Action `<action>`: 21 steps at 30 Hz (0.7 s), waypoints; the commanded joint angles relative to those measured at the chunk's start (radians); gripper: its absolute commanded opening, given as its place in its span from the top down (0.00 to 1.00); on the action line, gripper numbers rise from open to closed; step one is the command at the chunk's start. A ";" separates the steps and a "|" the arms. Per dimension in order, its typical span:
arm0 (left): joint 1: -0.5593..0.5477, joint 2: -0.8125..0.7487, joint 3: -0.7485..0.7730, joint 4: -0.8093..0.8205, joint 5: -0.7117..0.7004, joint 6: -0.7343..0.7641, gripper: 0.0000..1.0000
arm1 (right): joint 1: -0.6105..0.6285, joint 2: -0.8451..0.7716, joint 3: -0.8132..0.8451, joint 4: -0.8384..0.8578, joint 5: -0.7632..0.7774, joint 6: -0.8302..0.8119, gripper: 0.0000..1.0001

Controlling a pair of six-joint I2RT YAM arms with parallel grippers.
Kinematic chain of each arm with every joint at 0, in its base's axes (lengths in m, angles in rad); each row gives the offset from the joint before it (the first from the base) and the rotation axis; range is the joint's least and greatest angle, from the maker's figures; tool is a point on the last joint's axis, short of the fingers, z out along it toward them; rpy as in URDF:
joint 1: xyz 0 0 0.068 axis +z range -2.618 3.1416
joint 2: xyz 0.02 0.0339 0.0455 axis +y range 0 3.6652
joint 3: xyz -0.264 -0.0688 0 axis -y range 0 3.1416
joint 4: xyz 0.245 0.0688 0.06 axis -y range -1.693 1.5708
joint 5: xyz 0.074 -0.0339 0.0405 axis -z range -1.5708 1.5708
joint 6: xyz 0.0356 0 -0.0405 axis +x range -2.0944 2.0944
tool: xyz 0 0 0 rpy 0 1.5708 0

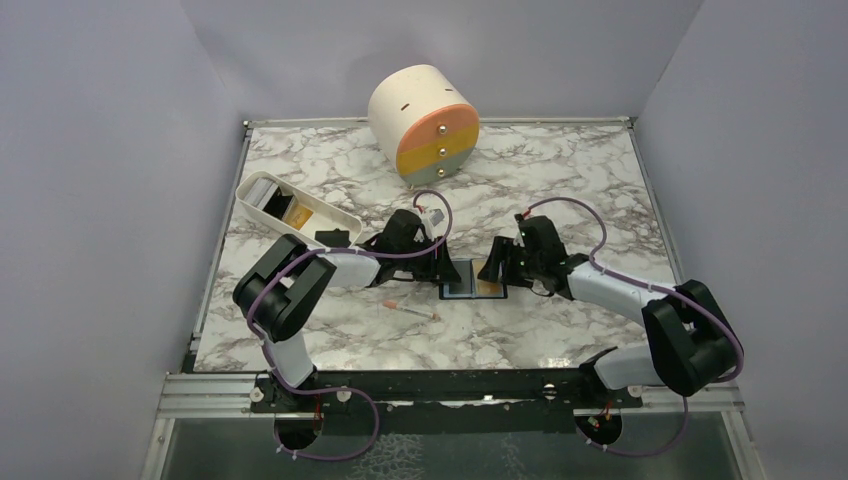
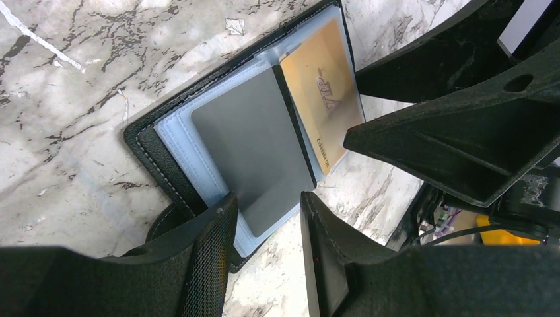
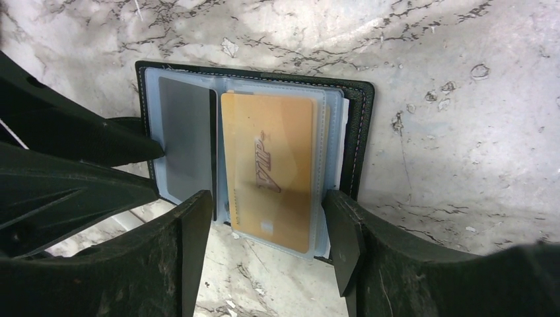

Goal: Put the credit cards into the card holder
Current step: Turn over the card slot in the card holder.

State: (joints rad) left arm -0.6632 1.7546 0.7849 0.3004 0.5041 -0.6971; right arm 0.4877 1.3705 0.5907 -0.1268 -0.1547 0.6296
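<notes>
The black card holder point(image 1: 473, 281) lies open on the marble table between my two grippers. An orange-yellow card point(image 3: 267, 158) sits in its clear right-hand sleeve, and a grey-blue card point(image 3: 185, 139) sits in the left-hand sleeve. My left gripper point(image 1: 445, 266) is open and empty. In the left wrist view its fingers stand either side of the near edge of the grey-blue card point(image 2: 254, 152), beside the orange-yellow card point(image 2: 323, 105). My right gripper point(image 3: 267, 221) is open and empty, its fingers apart on both sides of the orange-yellow card's near end, not touching it.
An oblong white tray point(image 1: 300, 210) with small items stands at the back left, with a small black object point(image 1: 335, 238) at its near end. A round cream drawer box point(image 1: 425, 125) stands at the back. A thin white-and-pink stick point(image 1: 410, 310) lies just in front of the left arm.
</notes>
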 commanded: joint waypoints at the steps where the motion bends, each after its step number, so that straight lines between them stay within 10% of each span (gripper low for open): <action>1: -0.005 0.021 -0.012 0.017 -0.016 0.016 0.58 | -0.005 -0.015 -0.025 0.074 -0.070 -0.005 0.37; 21: -0.004 0.019 -0.015 0.017 -0.023 0.015 0.62 | -0.005 -0.105 -0.026 0.142 -0.250 0.038 0.40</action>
State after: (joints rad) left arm -0.6632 1.7603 0.7841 0.3069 0.5030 -0.6971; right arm 0.4820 1.2774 0.5755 -0.0635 -0.2939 0.6361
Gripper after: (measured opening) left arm 0.398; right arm 0.606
